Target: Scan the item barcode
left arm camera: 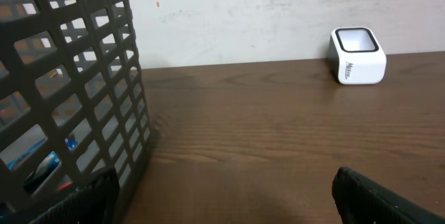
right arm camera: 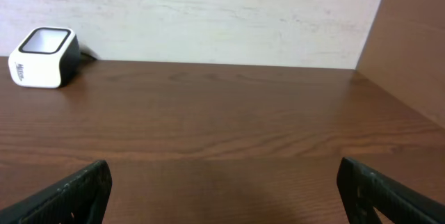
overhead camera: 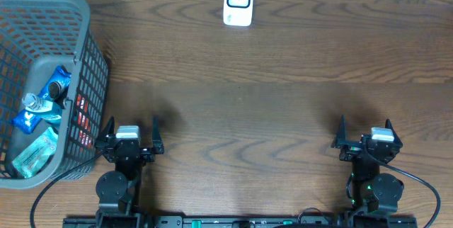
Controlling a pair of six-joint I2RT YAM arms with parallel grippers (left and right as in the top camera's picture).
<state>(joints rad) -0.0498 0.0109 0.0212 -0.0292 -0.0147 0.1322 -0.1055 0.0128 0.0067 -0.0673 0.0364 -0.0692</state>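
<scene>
A white barcode scanner (overhead camera: 238,2) stands at the table's far edge, also visible as the scanner (left arm camera: 357,56) in the left wrist view and the scanner (right arm camera: 42,58) in the right wrist view. Several packaged items (overhead camera: 44,100), blue and teal, lie in the dark mesh basket (overhead camera: 85,37) at the left. My left gripper (overhead camera: 130,127) sits open near the front edge, just right of the basket (left arm camera: 76,78), with nothing between its fingers. My right gripper (overhead camera: 367,130) rests open at the front right, empty too.
Dark wood table (overhead camera: 248,107) runs between the arms and the scanner. A pale wall (right arm camera: 208,15) stands behind the table, and a brown panel (right arm camera: 410,43) closes the right side.
</scene>
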